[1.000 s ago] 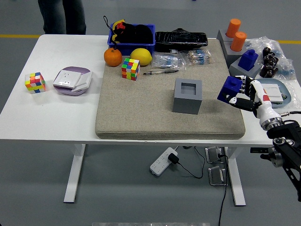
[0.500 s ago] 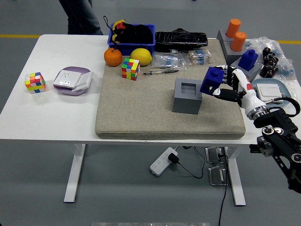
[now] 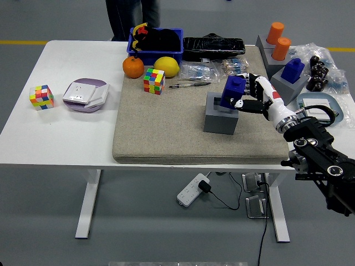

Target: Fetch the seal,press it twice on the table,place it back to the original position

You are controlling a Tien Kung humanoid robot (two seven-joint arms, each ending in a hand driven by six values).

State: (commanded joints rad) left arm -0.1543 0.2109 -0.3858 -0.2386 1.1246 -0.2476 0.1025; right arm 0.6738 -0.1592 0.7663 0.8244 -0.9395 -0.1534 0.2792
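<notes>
Head view: right hand (image 3: 248, 95) gripping blue seal (image 3: 232, 91) over grey holder box (image 3: 222, 113).
Seal held just above the box's open top, right of the mat's (image 3: 161, 130) centre; fingers curled around its body. Reaches in from the table's (image 3: 50, 138) right edge. Left hand out of view.

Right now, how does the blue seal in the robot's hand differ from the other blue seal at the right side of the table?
The held blue seal is gripped by the right hand above the grey block on the mat; the other blue seal stands untouched on a grey stand near the orange cylinders. The held one sits nearer the table's middle, the other near its far right. Both are dark blue with a similar stepped shape.
</notes>
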